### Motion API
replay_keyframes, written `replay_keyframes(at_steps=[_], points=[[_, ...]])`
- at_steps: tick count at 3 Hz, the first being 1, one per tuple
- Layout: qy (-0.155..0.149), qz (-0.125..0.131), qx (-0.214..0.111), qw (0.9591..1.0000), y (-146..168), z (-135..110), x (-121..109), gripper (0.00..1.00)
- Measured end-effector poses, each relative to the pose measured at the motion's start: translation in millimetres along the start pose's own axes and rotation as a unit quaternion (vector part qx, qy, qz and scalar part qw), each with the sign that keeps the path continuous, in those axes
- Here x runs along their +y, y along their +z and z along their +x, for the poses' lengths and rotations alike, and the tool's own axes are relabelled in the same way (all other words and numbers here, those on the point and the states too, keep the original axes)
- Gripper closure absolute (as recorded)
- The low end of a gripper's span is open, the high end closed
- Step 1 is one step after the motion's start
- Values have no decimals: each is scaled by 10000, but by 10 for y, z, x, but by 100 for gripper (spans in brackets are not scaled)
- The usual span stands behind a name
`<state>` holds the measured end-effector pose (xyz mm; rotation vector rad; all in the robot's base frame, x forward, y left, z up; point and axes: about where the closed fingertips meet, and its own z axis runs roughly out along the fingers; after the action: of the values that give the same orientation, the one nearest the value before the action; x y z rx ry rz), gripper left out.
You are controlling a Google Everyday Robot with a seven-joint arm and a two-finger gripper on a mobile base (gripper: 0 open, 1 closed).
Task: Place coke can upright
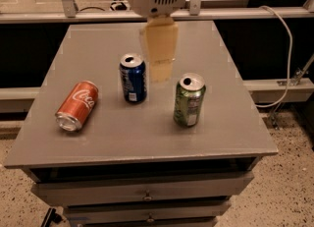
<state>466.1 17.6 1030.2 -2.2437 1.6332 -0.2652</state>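
Observation:
The coke can [77,105] lies on its side at the left of the grey table top [147,137], with a silver end facing the front left. My gripper [160,71] hangs from the white arm housing above the table's middle, just right of the blue can [133,78] and well right of the coke can. It holds nothing.
A blue can stands upright in the middle of the table. A green can [189,99] stands upright to its right. Drawers [147,195] sit below the table top. A white cable [282,49] hangs at the right. A railing runs behind the table.

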Motion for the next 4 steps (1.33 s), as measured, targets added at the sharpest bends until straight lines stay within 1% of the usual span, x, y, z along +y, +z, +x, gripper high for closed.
replay_keyframes(at_steps=[1, 2, 3, 4], points=[[-410, -160, -36, 9990, 175, -190, 48, 0], [-1027, -395, -35, 9939, 320, -373, 71, 0], [-1574, -576, -51, 9858, 437, -540, 57, 0], [-2099, -734, -53, 9749, 608, -724, 10, 0]])
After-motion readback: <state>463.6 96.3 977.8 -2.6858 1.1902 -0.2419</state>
